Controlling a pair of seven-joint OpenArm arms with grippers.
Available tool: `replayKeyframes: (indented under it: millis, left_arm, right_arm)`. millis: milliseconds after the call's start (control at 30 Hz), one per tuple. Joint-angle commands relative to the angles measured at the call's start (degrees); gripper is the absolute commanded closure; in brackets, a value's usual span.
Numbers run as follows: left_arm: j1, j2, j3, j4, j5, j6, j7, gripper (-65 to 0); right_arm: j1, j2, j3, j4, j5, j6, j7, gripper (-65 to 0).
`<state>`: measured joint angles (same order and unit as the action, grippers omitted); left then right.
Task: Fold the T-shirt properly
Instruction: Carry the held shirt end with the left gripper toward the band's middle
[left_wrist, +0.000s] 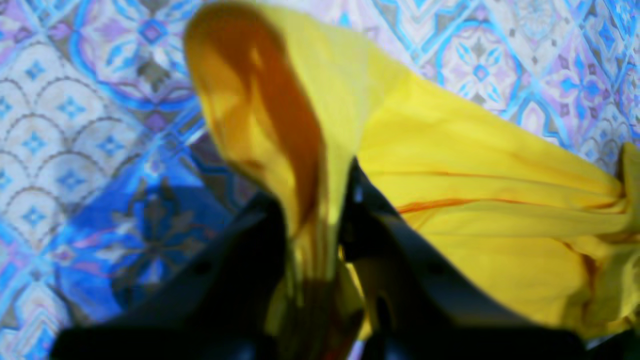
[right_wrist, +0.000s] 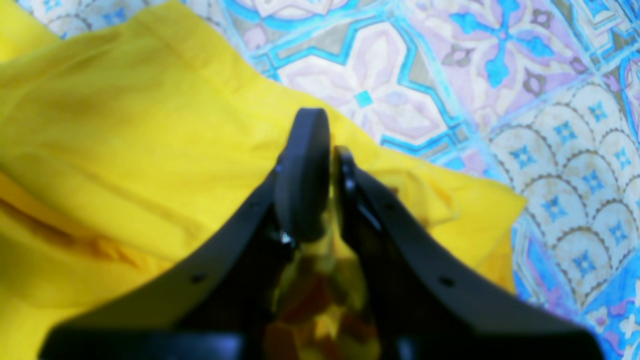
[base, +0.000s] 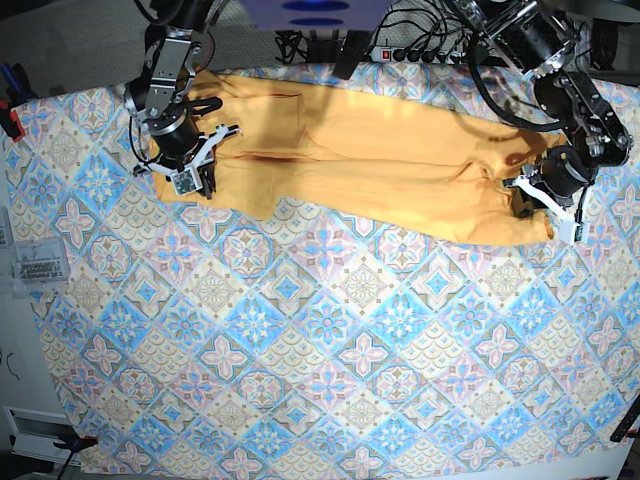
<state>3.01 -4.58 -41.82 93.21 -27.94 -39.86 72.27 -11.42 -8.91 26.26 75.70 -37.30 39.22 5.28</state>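
Observation:
The yellow-orange T-shirt (base: 380, 160) lies stretched in a long band across the far side of the table. At its left end in the base view, my right gripper (base: 190, 180) is shut on the T-shirt. In the right wrist view the right gripper (right_wrist: 330, 145) pinches an edge of the T-shirt (right_wrist: 125, 125) low over the cloth. At the band's right end my left gripper (base: 530, 205) is shut on the T-shirt too. The left wrist view shows a raised fold of the T-shirt (left_wrist: 475, 200) running up between the left gripper (left_wrist: 317, 200) fingers.
A blue-and-pink tile-patterned cloth (base: 330, 330) covers the whole table. Cables and a power strip (base: 400, 45) lie behind the far edge. A clear box (base: 35, 265) sits off the table's left side, and a red clamp (base: 10, 120) grips the left edge.

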Motion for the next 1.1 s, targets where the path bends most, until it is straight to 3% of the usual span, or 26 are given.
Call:
replayKeyframes:
  millis: [0,200,400,900,1067]
  left_arm:
    - [-0.5,0.32,-0.07,2.22,-1.02,-0.14,-0.93,0.0]
    - [1.35,6.21,7.32,6.53,-0.94,-0.14,-0.93,0.0]
    - [2.4,12.27,8.64,7.05,-0.67,-0.14,-0.93,0.0]
    - [5.04,13.58,19.98,6.53,-0.94,-0.14,-2.6,0.0]
    - [4.95,13.58,23.49,1.6,-1.11,-0.14,-5.06,0.0]
  right_arm:
    - [0.04,-0.09,-0.02,0.3,-0.28,0.78,-0.49,-4.5]
    - [-0.05,-0.09,0.68,-1.28,-0.28,0.78,-0.49,-4.5]
    - [-0.14,-0.09,2.0,-1.28,-0.28,0.78,-0.4,-4.5]
    - [-0.49,-0.09,2.09,-1.28,-0.28,0.78,-0.22,-4.5]
    - [-0.49,-0.09,2.09,-1.28,-0.28,0.78,-0.22,-4.5]
